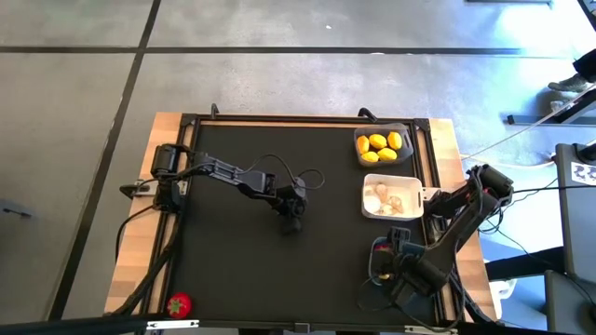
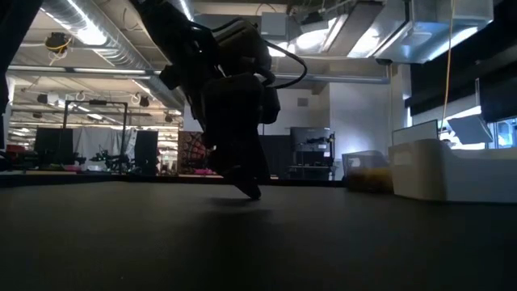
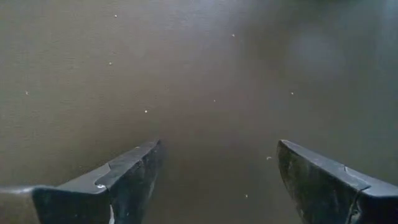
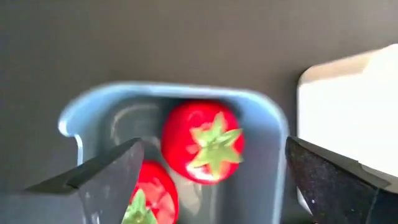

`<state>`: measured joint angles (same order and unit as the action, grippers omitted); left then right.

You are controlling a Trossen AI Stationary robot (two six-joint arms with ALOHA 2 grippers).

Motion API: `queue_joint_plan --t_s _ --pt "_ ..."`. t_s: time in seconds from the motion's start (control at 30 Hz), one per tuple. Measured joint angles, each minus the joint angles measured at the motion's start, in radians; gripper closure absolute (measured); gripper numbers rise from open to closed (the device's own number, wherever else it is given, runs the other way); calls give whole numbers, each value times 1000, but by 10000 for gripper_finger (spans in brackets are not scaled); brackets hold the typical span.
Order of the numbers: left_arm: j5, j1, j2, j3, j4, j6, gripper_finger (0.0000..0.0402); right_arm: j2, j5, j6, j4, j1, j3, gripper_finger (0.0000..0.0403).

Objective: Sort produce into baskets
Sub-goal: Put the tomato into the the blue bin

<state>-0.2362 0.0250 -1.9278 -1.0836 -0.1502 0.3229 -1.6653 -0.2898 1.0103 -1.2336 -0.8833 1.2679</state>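
Dark grey basket (image 1: 404, 131) at the far right of the surface (image 1: 242, 270) is holding yellow lemons (image 1: 383, 146). White basket (image 1: 369, 199) just nearer is holding pale garlic bulbs (image 1: 390, 198). Blue-grey basket (image 4: 264, 155) is sitting under the right claw (image 4: 211, 186), jaws wide, empty; only the right wrist view is showing its two red tomatoes (image 4: 202, 149). Left claw (image 1: 291, 223) is resting mid-surface, wide, holding nothing. One stray tomato (image 1: 178, 303) is lying at the near left edge, seen only from above.
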Motion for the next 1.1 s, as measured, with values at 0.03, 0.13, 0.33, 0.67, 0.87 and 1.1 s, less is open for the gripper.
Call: queue_joint_plan --t_s 0.03,0.13,0.33,0.67,0.87,1.1 --pt "-1 0 4 0 -5 -4 84 0 -19 -4 -19 0 21 13" --pt "0 -1 46 4 -51 -7 84 1 -86 -25 -28 0 64 13" --pt "4 -25 211 2 -171 14 84 1 -174 -51 -19 0 80 13" --pt "49 -193 470 0 -378 137 84 1 -235 -76 -28 0 80 13" --pt "105 -352 518 0 -475 276 84 2 -254 -77 -46 0 80 13" --pt "171 -497 497 0 -532 378 84 2 -268 -103 -87 0 80 13"
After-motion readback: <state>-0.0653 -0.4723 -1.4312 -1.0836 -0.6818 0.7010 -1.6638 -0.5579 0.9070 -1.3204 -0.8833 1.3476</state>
